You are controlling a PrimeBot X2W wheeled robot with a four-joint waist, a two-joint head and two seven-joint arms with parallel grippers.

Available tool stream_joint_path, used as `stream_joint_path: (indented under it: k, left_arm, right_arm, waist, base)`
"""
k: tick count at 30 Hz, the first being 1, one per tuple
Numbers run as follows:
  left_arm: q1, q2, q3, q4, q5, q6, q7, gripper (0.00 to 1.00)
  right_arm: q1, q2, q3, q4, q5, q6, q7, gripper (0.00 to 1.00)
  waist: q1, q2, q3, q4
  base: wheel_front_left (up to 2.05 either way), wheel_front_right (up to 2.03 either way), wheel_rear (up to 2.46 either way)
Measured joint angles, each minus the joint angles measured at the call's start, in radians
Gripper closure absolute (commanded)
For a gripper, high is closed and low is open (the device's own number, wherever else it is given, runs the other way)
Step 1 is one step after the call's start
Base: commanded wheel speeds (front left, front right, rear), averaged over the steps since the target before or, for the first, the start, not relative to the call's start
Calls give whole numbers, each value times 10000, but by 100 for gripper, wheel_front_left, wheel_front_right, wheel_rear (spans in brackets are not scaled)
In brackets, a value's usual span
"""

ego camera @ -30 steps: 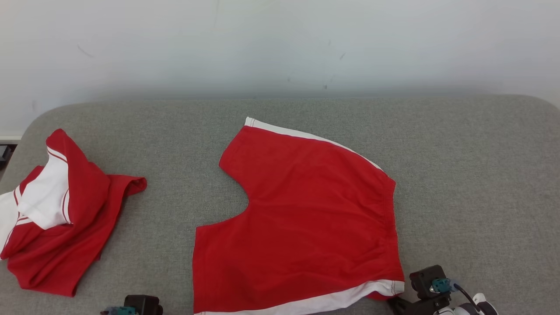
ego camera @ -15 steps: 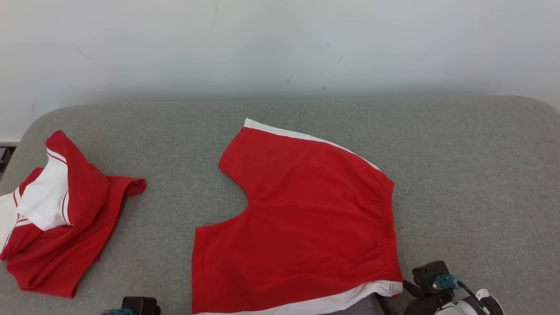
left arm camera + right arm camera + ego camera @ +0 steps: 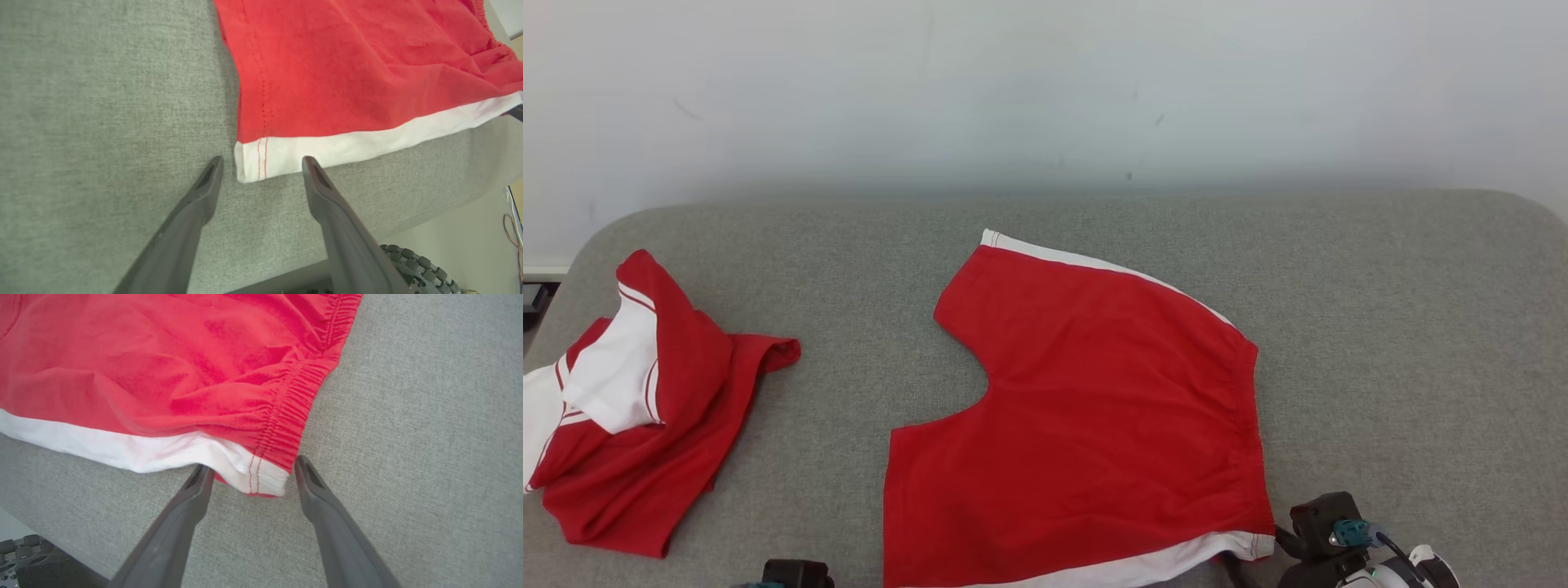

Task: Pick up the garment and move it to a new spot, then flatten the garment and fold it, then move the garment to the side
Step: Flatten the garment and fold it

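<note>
L jaws, R jaws both wide, empty, at near white-hem corners of red shorts (image 3: 1094, 408)

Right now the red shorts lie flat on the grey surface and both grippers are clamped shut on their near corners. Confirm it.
Wrong on the grip. Both grippers are open: the left wrist view shows the left gripper spread around the shorts' white corner, the right wrist view shows the right gripper spread at the waistband corner. The shorts do lie flat on the grey surface.
</note>
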Motion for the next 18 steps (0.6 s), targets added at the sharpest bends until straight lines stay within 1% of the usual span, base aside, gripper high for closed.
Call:
stream_joint_path:
  k: [2,3,4,5,6,7,13,18]
  left_arm:
    - [-13,-69,-6,121,27,12,4,0]
    - [-15,-102,-10,213,38,31,8,0]
    - [-18,-171,0,290,19,31,8,0]
    - [-18,-205,-15,320,17,31,0,0]
    - [-17,-234,-17,343,2,31,-2,48]
    - [-16,-259,-17,370,-54,31,-4,100]
    - [-14,-247,-52,506,23,29,-188,100]
    - [-12,-77,111,303,56,31,-558,100]
  right_arm:
    - [-2,12,27,48,-8,2,2,0]
    - [-2,12,36,104,-8,8,6,2]
    - [-2,10,40,173,-8,13,4,32]
    - [-1,10,54,194,-6,59,6,100]
    - [-2,13,63,196,-6,105,4,100]
    - [-4,23,71,194,-6,104,-8,100]
    - [-5,25,61,224,-6,136,-65,100]
    - [1,-31,-33,190,6,174,-130,100]
  waist:
    - [0,0,-30,9]
    - [0,0,-51,16]
    - [0,0,-77,24]
    - [0,0,-98,35]
    - [-1,0,-111,45]
    - [0,0,-115,48]
    - [0,0,-143,73]
    - [0,0,-186,82]
  base:
    - [0,0,0]
    - [0,0,0]
    - [0,0,0]
    - [0,0,0]
    - [0,0,0]
    - [0,0,0]
    - [0,0,0]
    - [0,0,0]
